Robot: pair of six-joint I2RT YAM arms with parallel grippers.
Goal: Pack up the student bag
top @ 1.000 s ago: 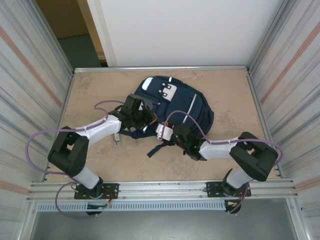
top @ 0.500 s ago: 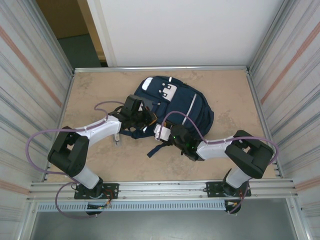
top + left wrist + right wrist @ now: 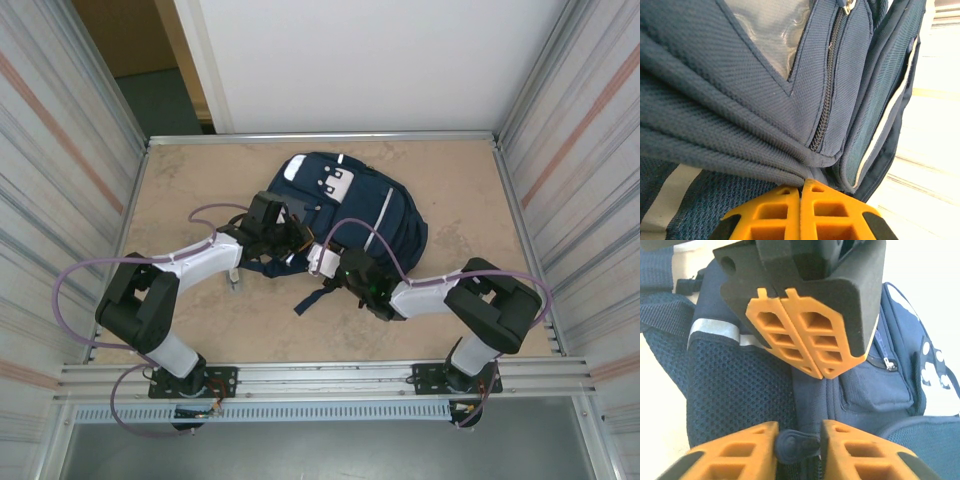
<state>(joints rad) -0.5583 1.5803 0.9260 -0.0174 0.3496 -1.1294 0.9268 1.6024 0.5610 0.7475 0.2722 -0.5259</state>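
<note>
Left end effector [image 3: 801, 186] is clamping shut on a fold of the student bag [image 3: 385, 215] at its near edge. Just beside it, the right end effector [image 3: 799, 432] is pinching the bag's zipper pull [image 3: 796, 445]. The bag is lying on the surface [image 3: 200, 180].

text: none legible | student bag [image 3: 392, 215]: no readable label or number

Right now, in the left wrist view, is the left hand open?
No, the left hand is closed, its orange fingers pinching a fold of the student bag.
</note>
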